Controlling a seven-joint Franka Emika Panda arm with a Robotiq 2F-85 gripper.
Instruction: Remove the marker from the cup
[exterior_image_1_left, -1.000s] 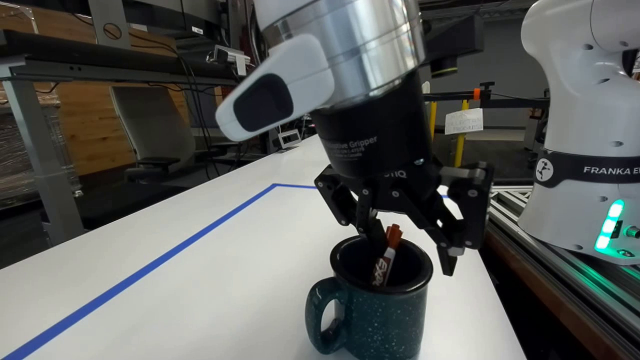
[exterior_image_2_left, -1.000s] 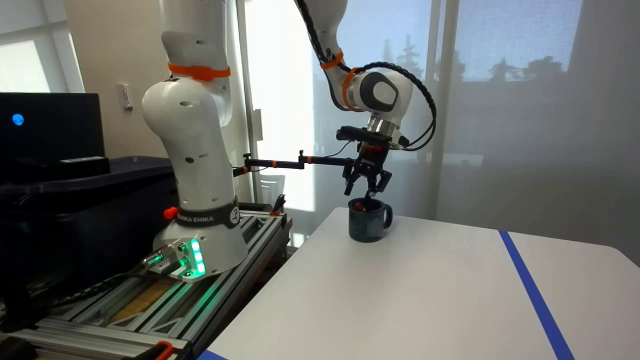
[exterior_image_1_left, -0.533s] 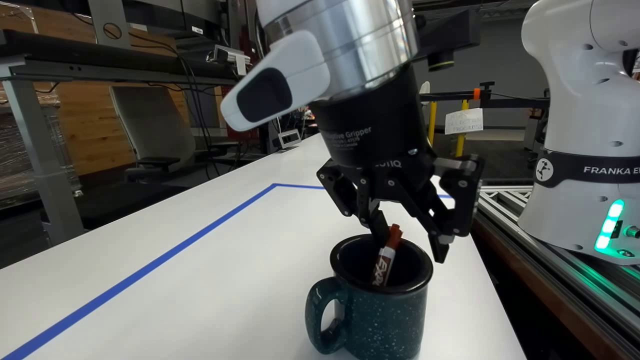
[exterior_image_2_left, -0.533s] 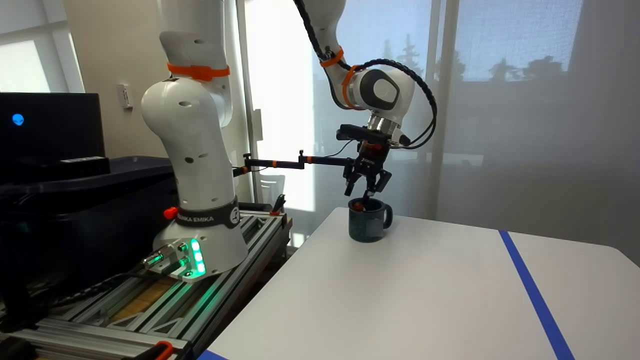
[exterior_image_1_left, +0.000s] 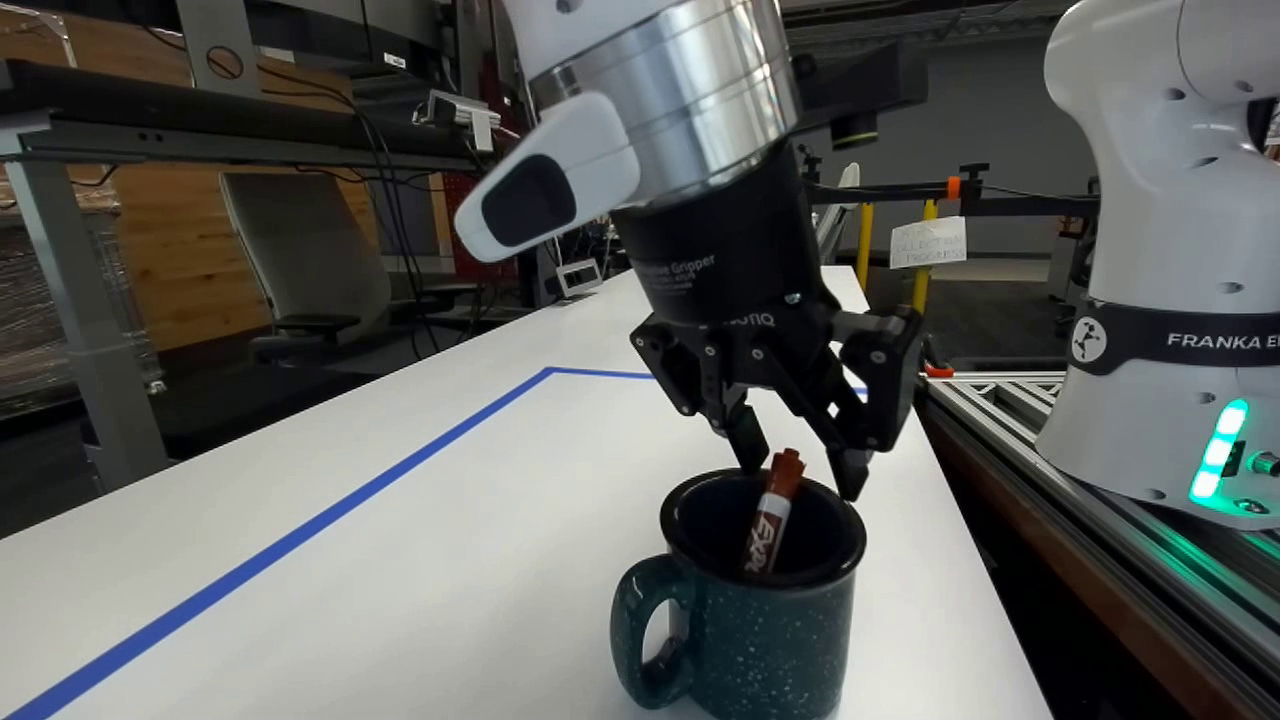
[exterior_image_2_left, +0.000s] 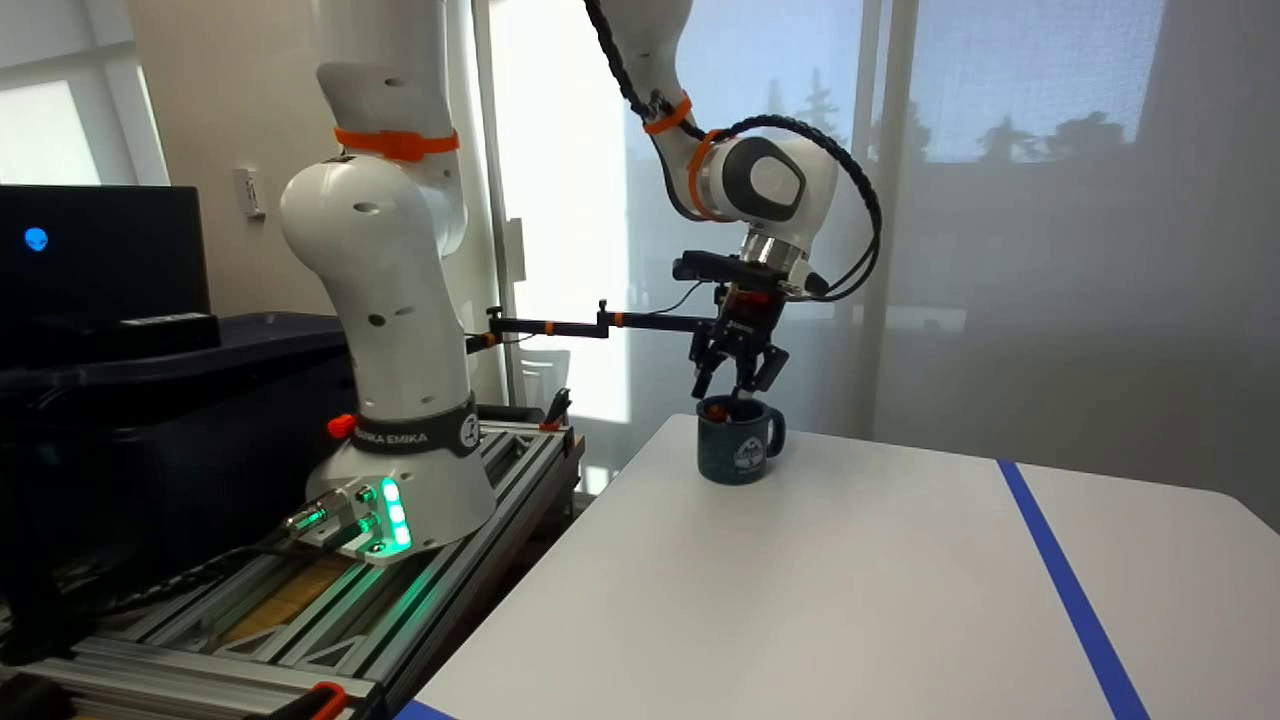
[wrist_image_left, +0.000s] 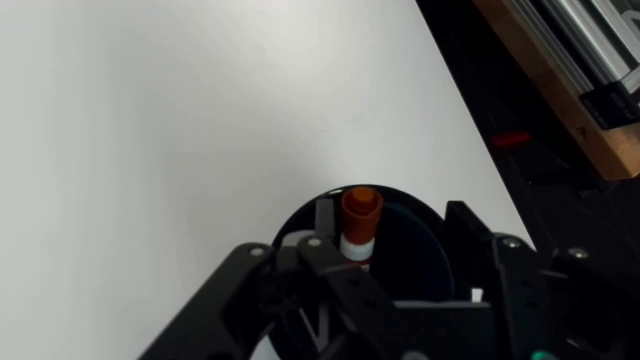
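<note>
Desk (exterior_image_1_left: 230, 122) with a dark top at far left in an exterior view, grey chair (exterior_image_1_left: 300, 245) near it. Next, blue tape line (exterior_image_1_left: 300, 531) crossing the white worktop (exterior_image_1_left: 450, 600), bending right at its far end. Then the mug (exterior_image_1_left: 765, 640): dark green, pale speckles, upright on the worktop, loop handle (exterior_image_1_left: 628, 620) facing left (it faces right in an exterior view where the mug's side shows a pale print (exterior_image_2_left: 750, 455)). The marker (exterior_image_1_left: 768, 525) is inside the mug, tilted, top leaning right, lower end hidden; lettering on the body, white band, reddish-brown cap (exterior_image_1_left: 786, 470) uppermost. The tool (exterior_image_1_left: 800, 478), black and tilted, hangs over the mug; its fingers (exterior_image_1_left: 748, 442) stand apart with a wide gap, cap showing between the fingertips. Wrist view: one finger (wrist_image_left: 325, 217) just beside the cap on its left, touching or not I can't tell; other finger (wrist_image_left: 465, 225) well apart on the cap's right, dark mug interior showing between. Up and right of the tool, a handwritten paper sign (exterior_image_1_left: 928, 242) in the background. Far right, white robot base (exterior_image_1_left: 1170, 400) with a black lettered band and a lit green light strip (exterior_image_1_left: 1218, 450); it stands on a metal frame (exterior_image_2_left: 525, 485) in both exterior views.
</note>
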